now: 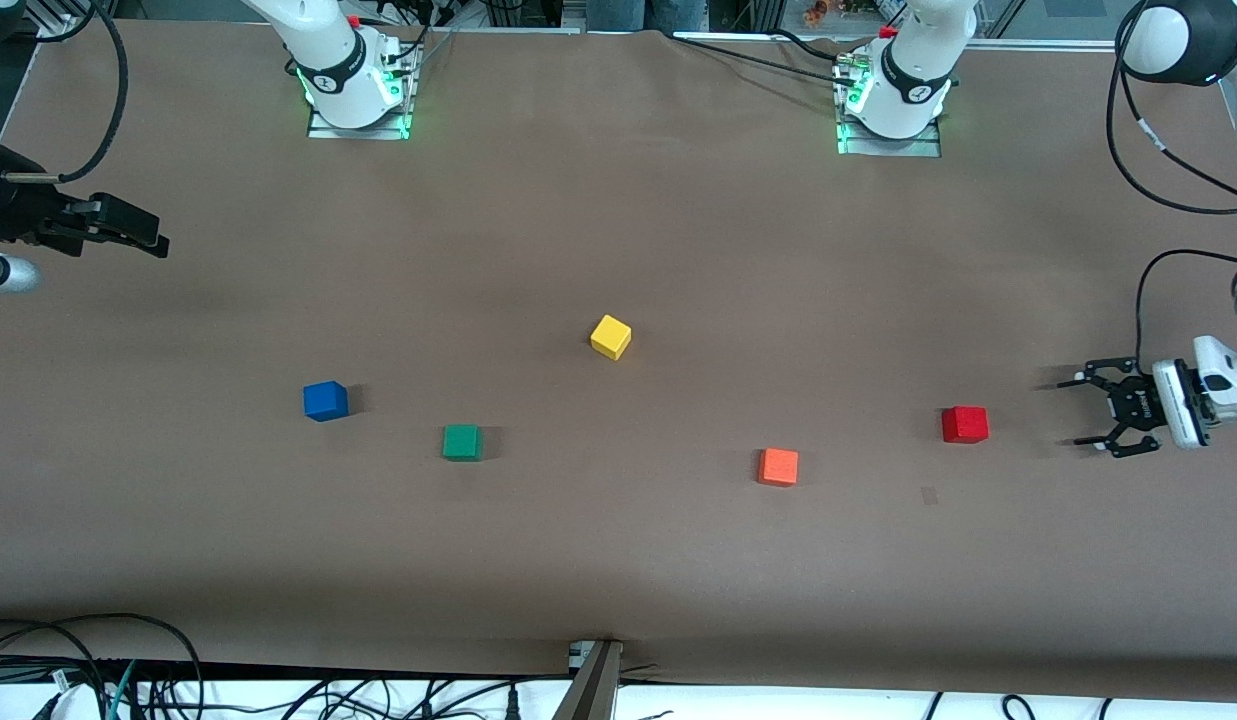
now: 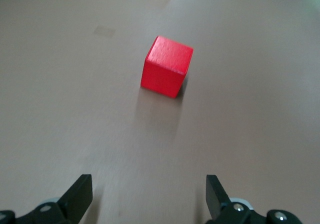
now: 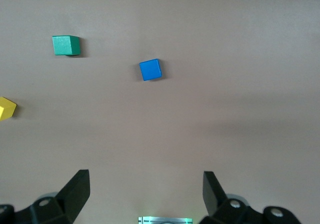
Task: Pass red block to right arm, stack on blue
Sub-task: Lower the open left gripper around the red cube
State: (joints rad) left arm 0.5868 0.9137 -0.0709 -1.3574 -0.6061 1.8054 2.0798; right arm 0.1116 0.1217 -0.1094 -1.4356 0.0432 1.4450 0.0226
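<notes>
The left pincer (image 1: 1086, 412) hung wide apart just beside the red block (image 1: 965, 424), at the left arm's end of the table (image 1: 618, 560). The right pincer (image 1: 148, 235) was apart too, waiting well off; the blue block (image 1: 325, 400) sat at its end.

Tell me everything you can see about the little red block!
The red block is a small bright red cube with smooth, matte faces and crisp edges. It sits flat on the brown table toward the left arm's end, casting a soft shadow. Nothing touches it. The orange cube lies beside it, a bit nearer the front camera. The left gripper waits close by with its fingers open and pointed at the block, not yet around it.
</notes>
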